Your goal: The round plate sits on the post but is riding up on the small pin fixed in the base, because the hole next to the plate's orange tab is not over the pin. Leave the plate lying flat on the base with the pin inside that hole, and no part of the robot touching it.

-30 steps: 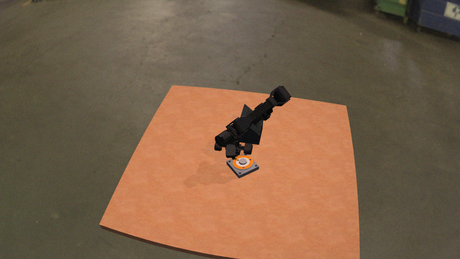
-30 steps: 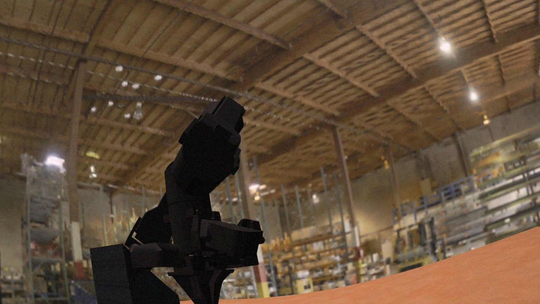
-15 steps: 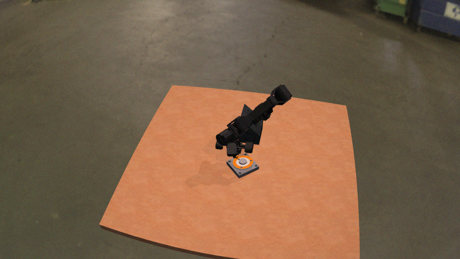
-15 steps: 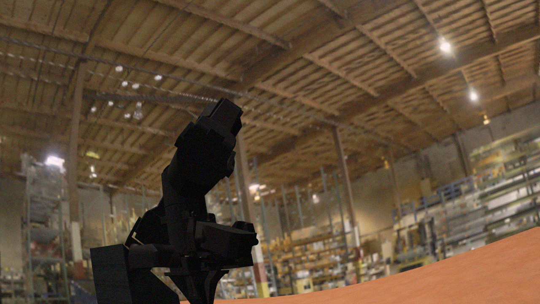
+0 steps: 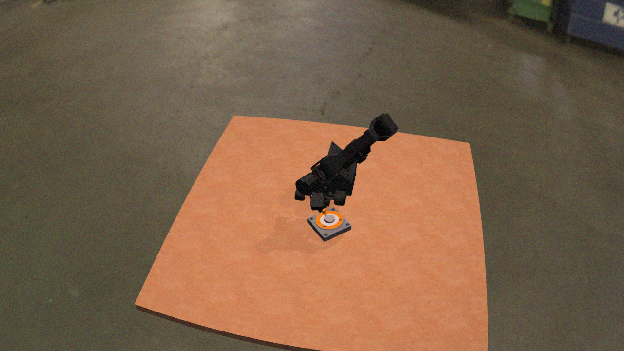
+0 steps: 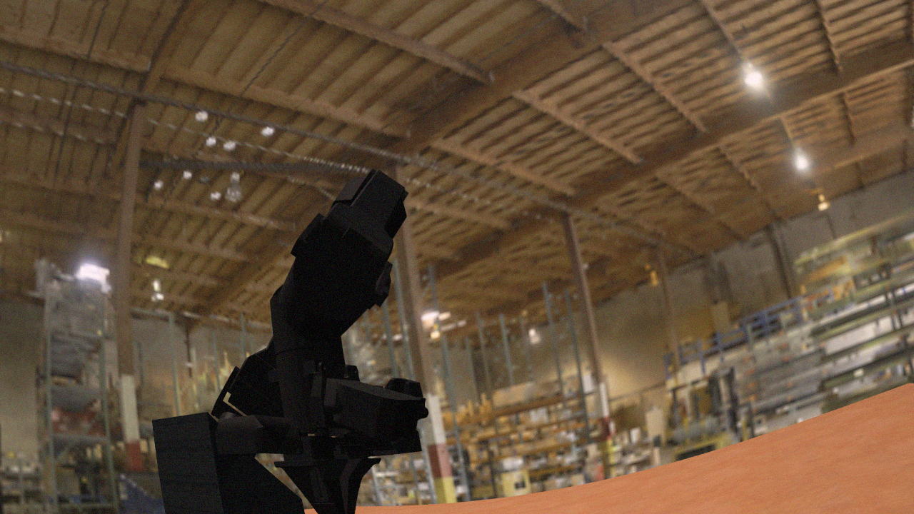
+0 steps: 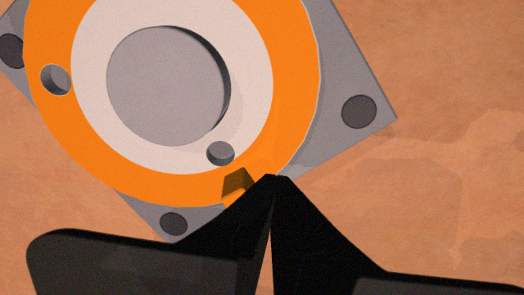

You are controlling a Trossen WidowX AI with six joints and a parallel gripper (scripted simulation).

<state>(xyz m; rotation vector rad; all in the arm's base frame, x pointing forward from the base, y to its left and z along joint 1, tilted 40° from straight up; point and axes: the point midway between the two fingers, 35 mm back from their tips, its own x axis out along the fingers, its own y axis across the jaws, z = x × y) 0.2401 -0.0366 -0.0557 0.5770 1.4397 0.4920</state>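
The round orange-and-white plate (image 5: 330, 227) (image 7: 295, 82) sits around the grey post (image 5: 329, 218) (image 7: 165, 86) on the square grey base (image 5: 332, 231) (image 7: 340, 61). Its orange tab (image 5: 324, 211) (image 7: 238, 180) stands up at the rim on the arm's side. The hole beside the tab (image 7: 220, 153) shows grey inside; whether that is the pin or the base I cannot tell. I cannot tell whether the plate lies flat. My gripper (image 5: 321, 210) (image 7: 274, 185) is shut and empty. Its tips are right beside the tab and partly hide it; contact is unclear. In the exterior view, the plate is out of view.
The base lies on an orange-brown table (image 5: 392, 283) (image 6: 767, 472), with dark holes in its corners. The black arm (image 5: 333, 163) (image 6: 319, 300) reaches over the table from behind the base. Another plate hole (image 7: 56, 79) shows at the left in the wrist view.
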